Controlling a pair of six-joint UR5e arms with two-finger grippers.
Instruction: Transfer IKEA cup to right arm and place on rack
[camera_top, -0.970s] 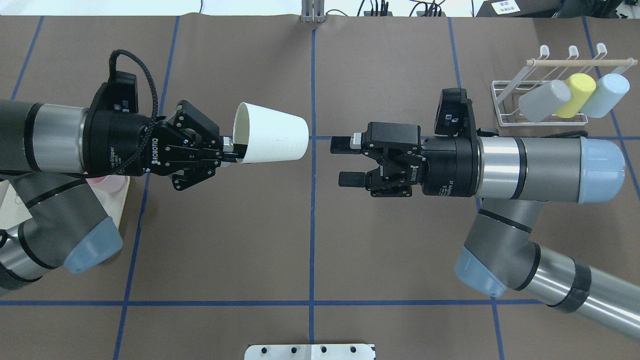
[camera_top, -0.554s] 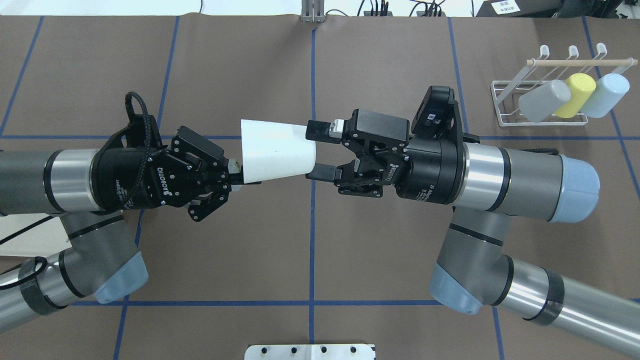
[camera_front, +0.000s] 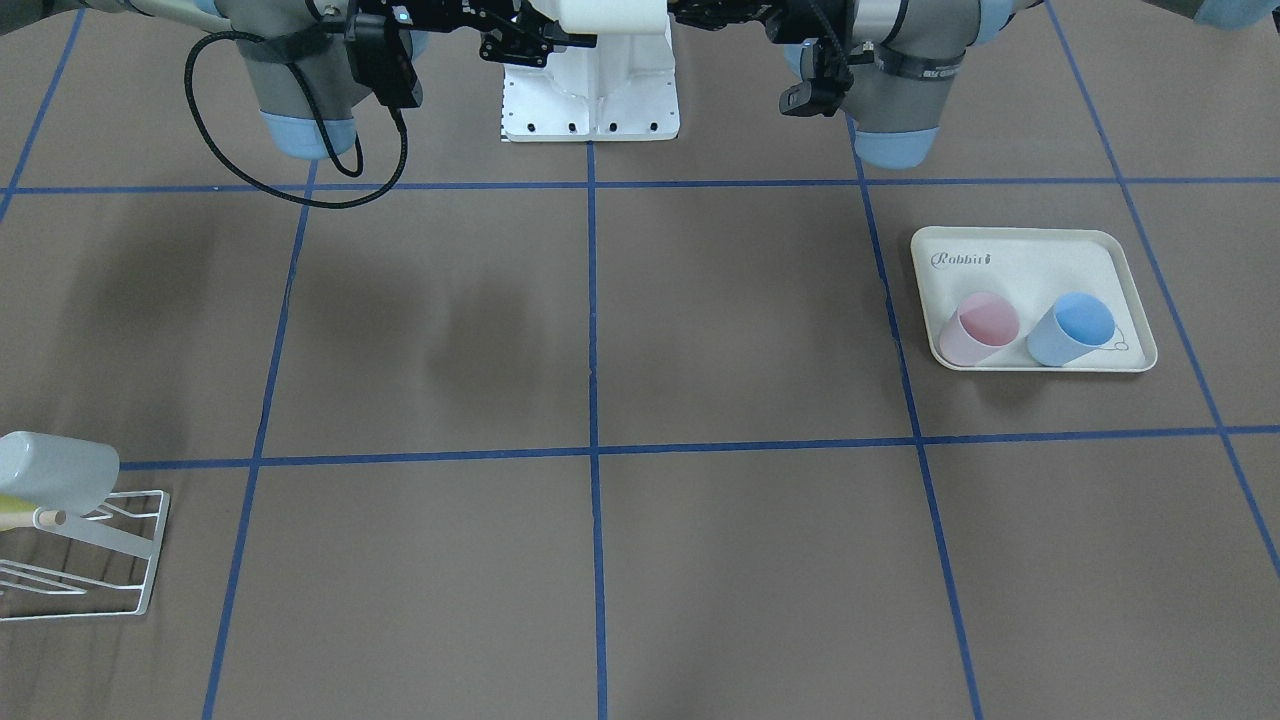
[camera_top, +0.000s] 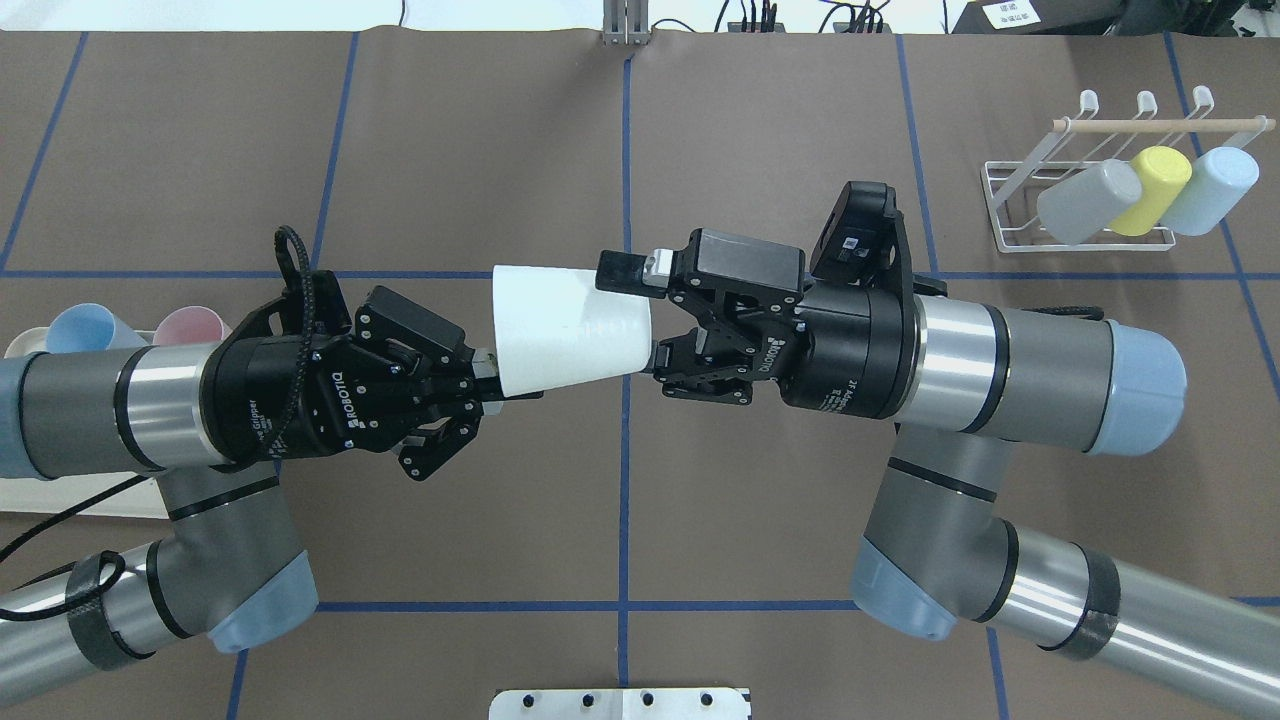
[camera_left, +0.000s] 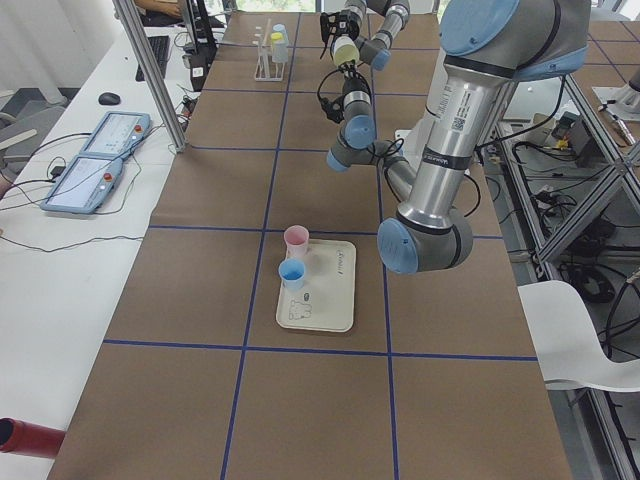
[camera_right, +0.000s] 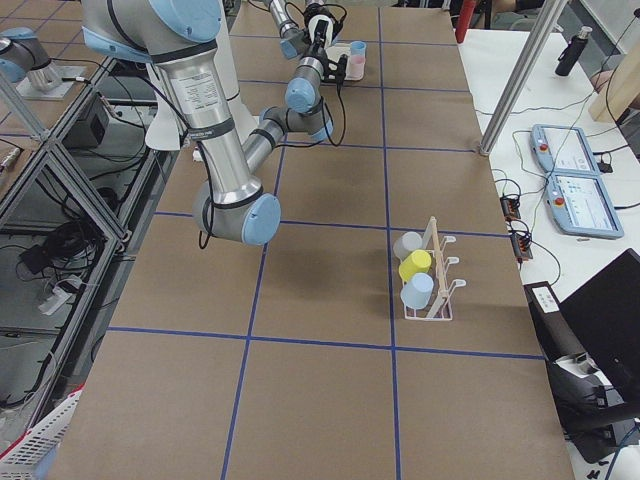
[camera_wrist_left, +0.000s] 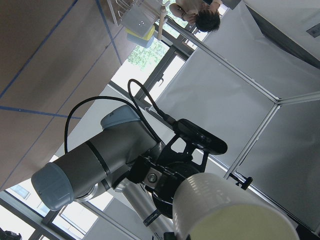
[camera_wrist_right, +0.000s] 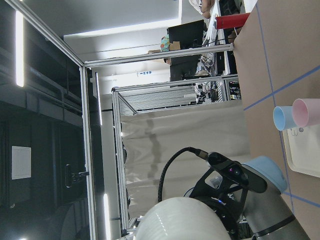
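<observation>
One white cup (camera_top: 570, 325) was held on its side in the air above the middle of the tabletop (camera_top: 450, 150), so that it could be passed between arms. Its rim was pinched by the closed jaws of the left gripper (camera_top: 487, 372), leaving the narrow base free. That base was bracketed by the right gripper (camera_top: 638, 312), its jaws spread; contact could not be confirmed. The rack (camera_top: 1010, 200) was set near the far right corner.

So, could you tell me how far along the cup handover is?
Done: the left hand holds the cup aloft by its rim. In hand: the right hand straddles its base, grip unclear. Left: the left hand's release, then placing on the rack.
</observation>
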